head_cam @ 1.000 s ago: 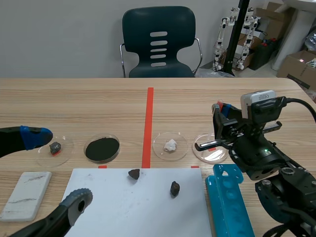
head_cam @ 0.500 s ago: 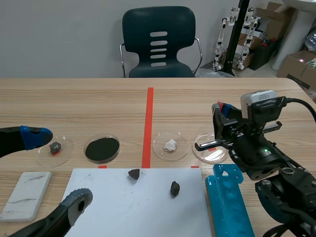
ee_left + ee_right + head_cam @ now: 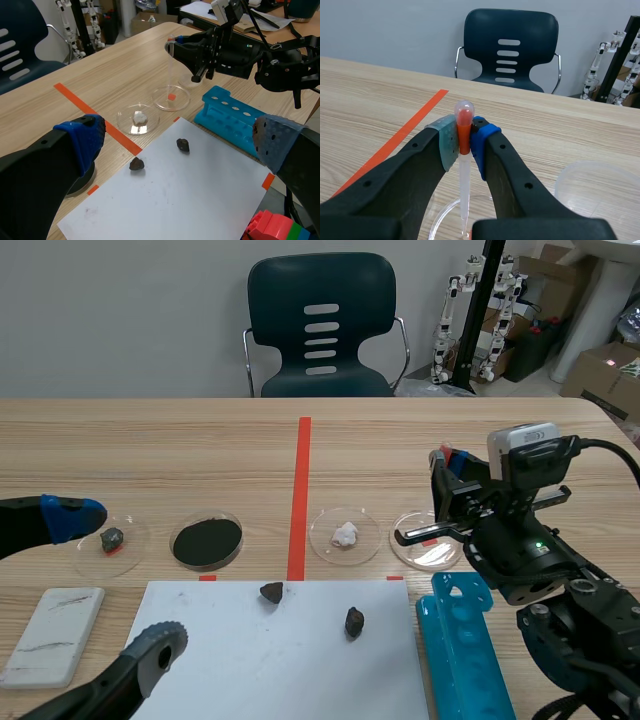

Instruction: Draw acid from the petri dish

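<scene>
Right claw (image 3: 465,137) is clamped on the dropper (image 3: 464,185), tip down into the petri dish (image 3: 428,554) at the counter's three o'clock. Left claw (image 3: 177,142) gapes apart. Drawing step, I reckon; next needs a gentle bulb release.

Left gripper (image 3: 177,142): jaws spread wide. Right gripper (image 3: 464,137): closed on a clear plastic pipette (image 3: 464,177), orange-banded, upright between the jaws, tip down.

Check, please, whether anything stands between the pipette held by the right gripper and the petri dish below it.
Nothing visible does. The right gripper is shut on the pipette, which hangs upright with its tip straight over the clear petri dish, inside its rim. Whether the tip touches the dish's bottom cannot be told.
</scene>
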